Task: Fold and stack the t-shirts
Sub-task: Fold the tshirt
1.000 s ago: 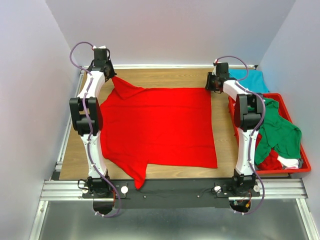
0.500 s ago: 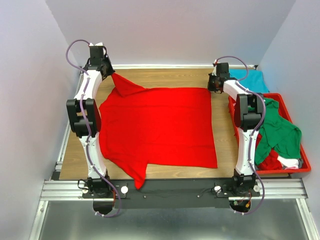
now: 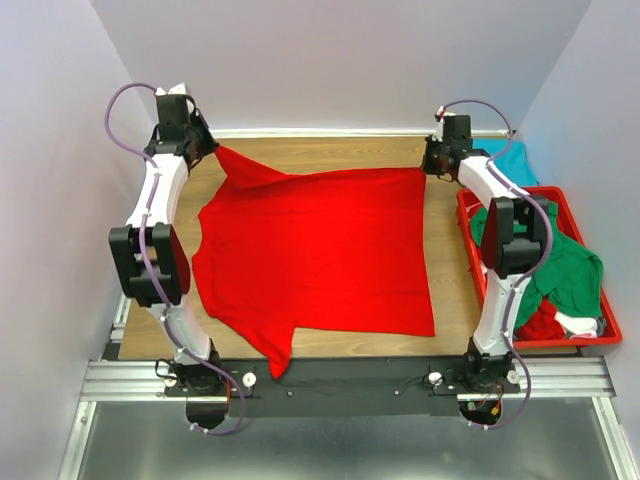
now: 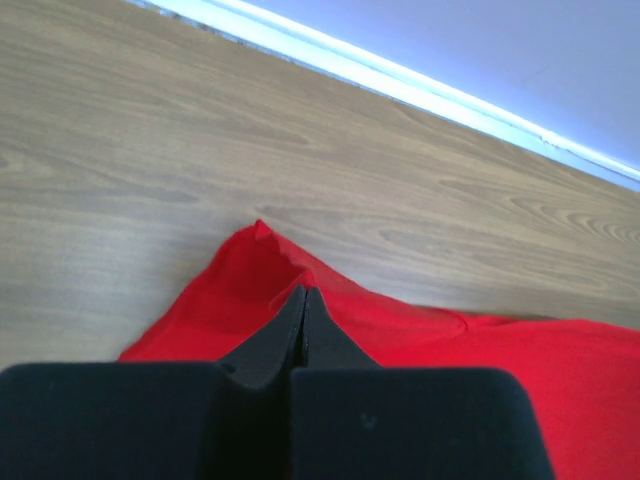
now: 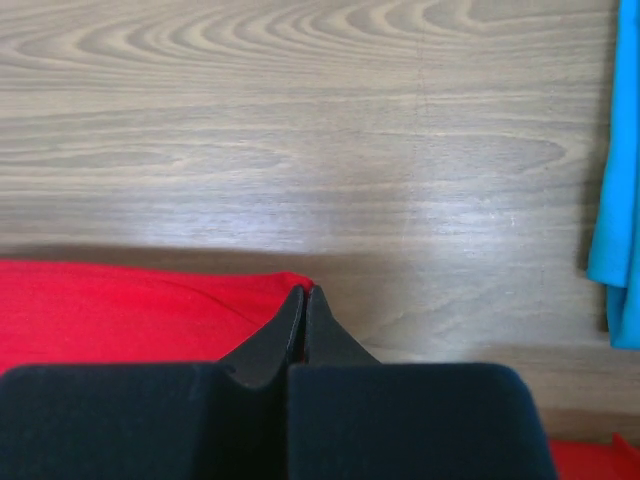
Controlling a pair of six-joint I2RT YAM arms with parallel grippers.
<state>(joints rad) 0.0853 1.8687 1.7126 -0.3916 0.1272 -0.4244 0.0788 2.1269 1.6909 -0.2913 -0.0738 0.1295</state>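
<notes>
Presently | red t-shirt [image 3: 320, 250] – soft matte cotton, spread nearly flat on the wood-grain table [image 3: 340, 150] | left gripper [image 4: 304, 293] – black wedge jaws closed, pinching the far-left sleeve, which rises to a peak | right gripper [image 5: 304, 293] – jaws closed on the shirt's far-right corner | teal t-shirt [image 3: 515, 160] lies at the table's far right | green t-shirt [image 3: 560, 265] is crumpled in the rigid red plastic tray [image 3: 605, 335]

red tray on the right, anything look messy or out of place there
Yes. The green t-shirt lies crumpled in the red tray, unfolded, and seems to hang over its right rim. A bunched red cloth and something white sit beneath it at the near end.
</notes>
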